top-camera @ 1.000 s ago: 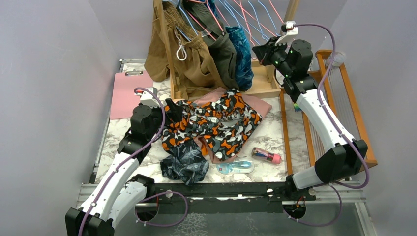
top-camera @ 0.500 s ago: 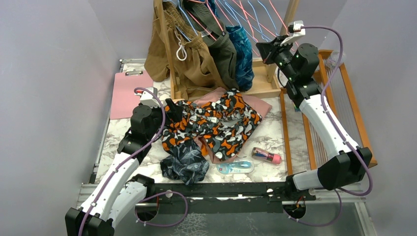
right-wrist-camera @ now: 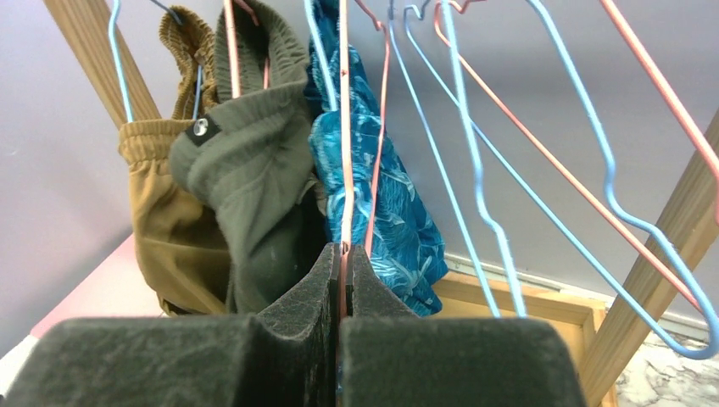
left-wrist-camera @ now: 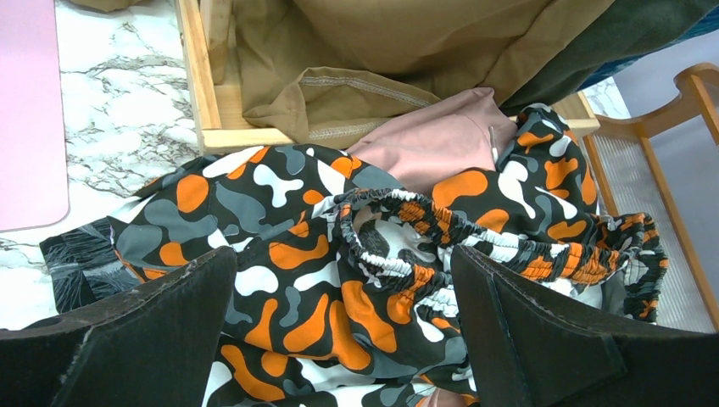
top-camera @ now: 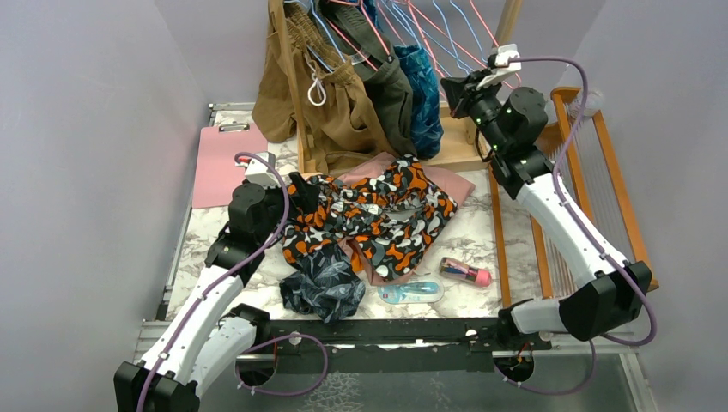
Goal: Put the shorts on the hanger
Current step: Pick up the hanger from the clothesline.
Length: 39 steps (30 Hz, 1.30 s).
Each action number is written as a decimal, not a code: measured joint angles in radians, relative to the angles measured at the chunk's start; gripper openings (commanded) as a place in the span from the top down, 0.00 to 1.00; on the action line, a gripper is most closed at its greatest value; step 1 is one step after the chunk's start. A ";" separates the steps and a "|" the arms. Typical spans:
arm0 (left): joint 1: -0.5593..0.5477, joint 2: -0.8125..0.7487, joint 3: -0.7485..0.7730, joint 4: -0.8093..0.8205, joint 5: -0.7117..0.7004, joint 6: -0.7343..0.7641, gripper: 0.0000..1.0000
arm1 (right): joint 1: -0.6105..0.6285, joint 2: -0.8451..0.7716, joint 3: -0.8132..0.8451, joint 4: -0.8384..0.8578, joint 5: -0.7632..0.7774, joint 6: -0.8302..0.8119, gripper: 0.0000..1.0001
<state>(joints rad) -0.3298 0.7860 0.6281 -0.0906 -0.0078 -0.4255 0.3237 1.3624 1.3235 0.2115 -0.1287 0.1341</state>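
Wooden tray [left-wrist-camera: 197,80] holds the hem of a brown garment [left-wrist-camera: 356,93], shorts [left-wrist-camera: 297,254] just outside

Dark fabric shorts [top-camera: 369,215] with a busy camo print of orange, white and grey blobs lie crumpled and bunched on the marble table [top-camera: 476,236], mid-table, spread roughly left to right, not flat. The gathered elastic waistband [left-wrist-camera: 398,246] faces up, folded in loops, with the opening partly showing. One part rests on a dusty-pink garment [left-wrist-camera: 441,140]. Nothing grips the shorts. The thin pink wire hanger [right-wrist-camera: 345,127] is up at the back among the hanging clothes, upright, well apart from the shorts. Its wire runs straight down into the right gripper [right-wrist-camera: 342,254], pinched between the closed pads. Its hook is out of view.
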 measured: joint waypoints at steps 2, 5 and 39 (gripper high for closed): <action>0.000 0.003 0.000 0.000 0.000 0.000 0.01 | 0.036 -0.008 0.000 -0.009 0.038 -0.044 0.99; 0.000 0.006 0.000 0.000 0.003 0.000 0.01 | 0.072 -0.013 0.000 -0.024 0.087 -0.103 0.99; 0.000 0.009 0.000 0.007 0.023 0.000 0.01 | 0.081 0.112 0.132 -0.120 0.161 -0.196 0.68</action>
<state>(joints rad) -0.3298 0.7952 0.6281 -0.0837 0.0147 -0.4259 0.4049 1.4742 1.4559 0.0917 0.0319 -0.0620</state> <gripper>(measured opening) 0.990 0.349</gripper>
